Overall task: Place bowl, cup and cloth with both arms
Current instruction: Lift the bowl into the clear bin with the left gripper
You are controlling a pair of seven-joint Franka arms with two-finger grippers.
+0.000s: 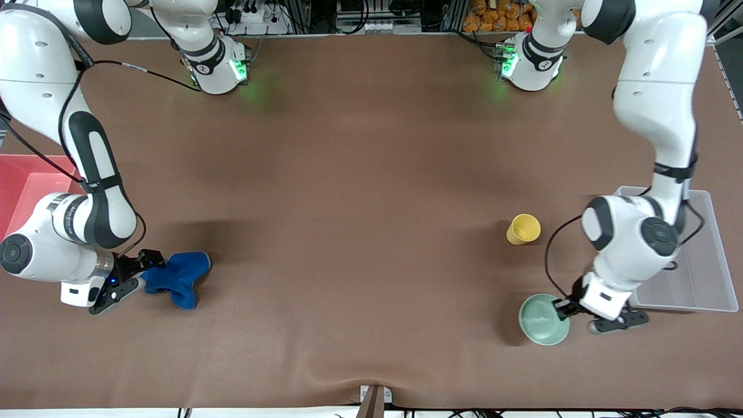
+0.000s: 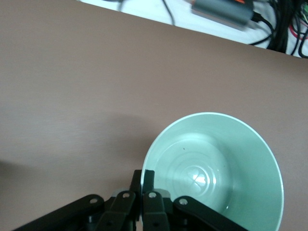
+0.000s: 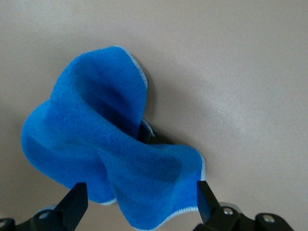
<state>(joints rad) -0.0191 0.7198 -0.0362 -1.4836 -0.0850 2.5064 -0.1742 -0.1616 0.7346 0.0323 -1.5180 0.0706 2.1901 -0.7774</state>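
Brown desk carried everything. Lumpy royal-blue fabric cloth sat at 8 o'clock, right gripper fingers spread wide around it. Glossy mint-green round bowl at 4 o'clock, left gripper pinching its rim. Plain yellow cup stood alone at 3.

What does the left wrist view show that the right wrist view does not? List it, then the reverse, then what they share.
Only the left wrist view shows the bowl, its rim pinched by the shut fingers of the left gripper, and a strip of cables past the table's edge. Only the right wrist view shows the cloth, a crumpled lump lying between the open fingers of the right gripper. Both show the brown table. Neither shows the cup.
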